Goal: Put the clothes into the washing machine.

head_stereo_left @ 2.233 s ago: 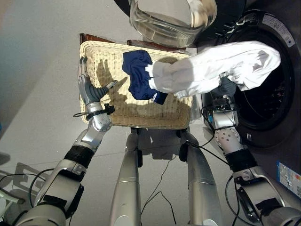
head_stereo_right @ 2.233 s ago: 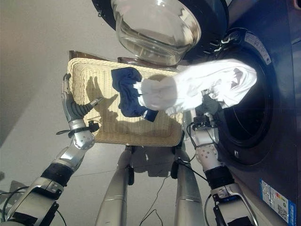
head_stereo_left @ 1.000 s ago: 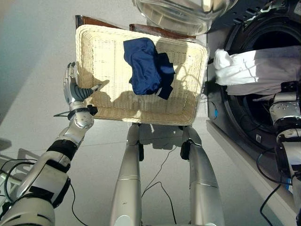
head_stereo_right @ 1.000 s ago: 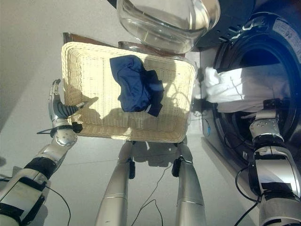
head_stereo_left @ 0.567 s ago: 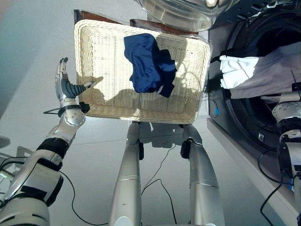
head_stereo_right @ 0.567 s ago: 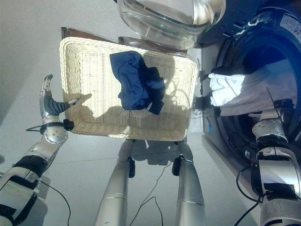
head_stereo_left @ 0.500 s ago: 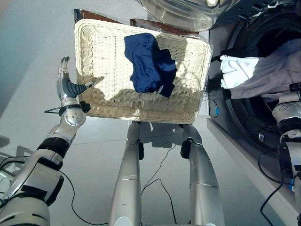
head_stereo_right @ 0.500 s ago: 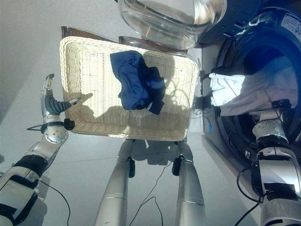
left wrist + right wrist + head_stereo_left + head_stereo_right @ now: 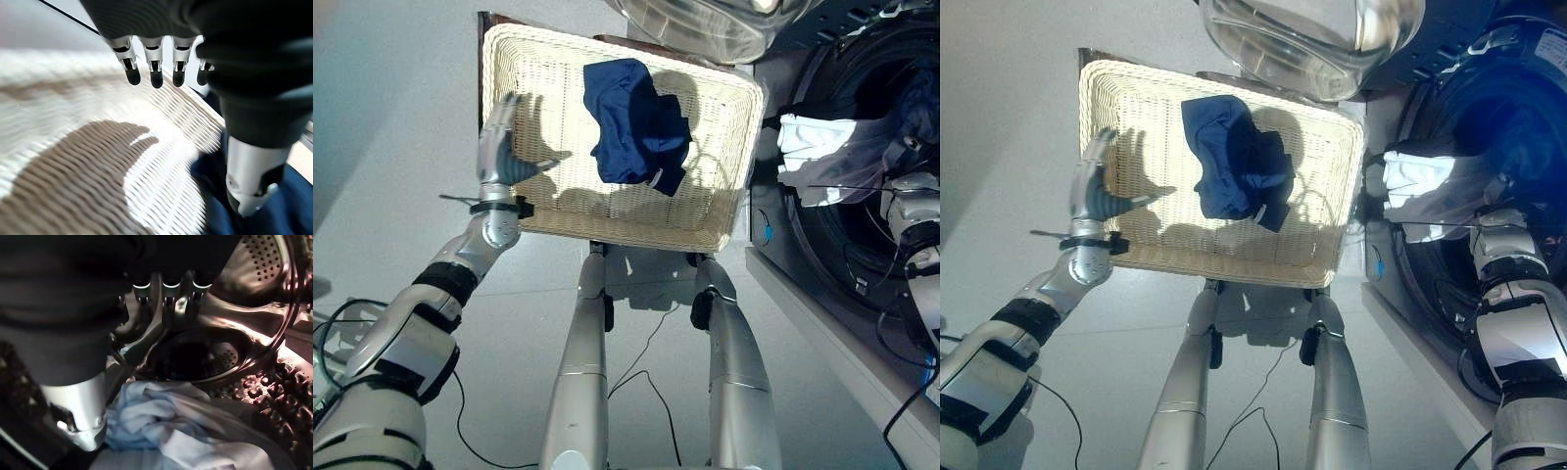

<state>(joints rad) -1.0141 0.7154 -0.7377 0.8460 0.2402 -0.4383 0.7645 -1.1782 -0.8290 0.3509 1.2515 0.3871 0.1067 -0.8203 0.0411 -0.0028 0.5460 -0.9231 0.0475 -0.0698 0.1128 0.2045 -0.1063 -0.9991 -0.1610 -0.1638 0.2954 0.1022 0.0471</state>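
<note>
At upper centre, a blue garment [image 9: 636,122] lies in the basket [image 9: 529,211]; the left hand [image 9: 501,157] hovers open over its left side. At right, the right hand [image 9: 88,396], fingers loosely open, is inside the washing machine [image 9: 1518,117] drum above the white garment [image 9: 822,162].

one basket [image 9: 524,78], two garments apparently, one washing machine [image 9: 862,245]
</note>
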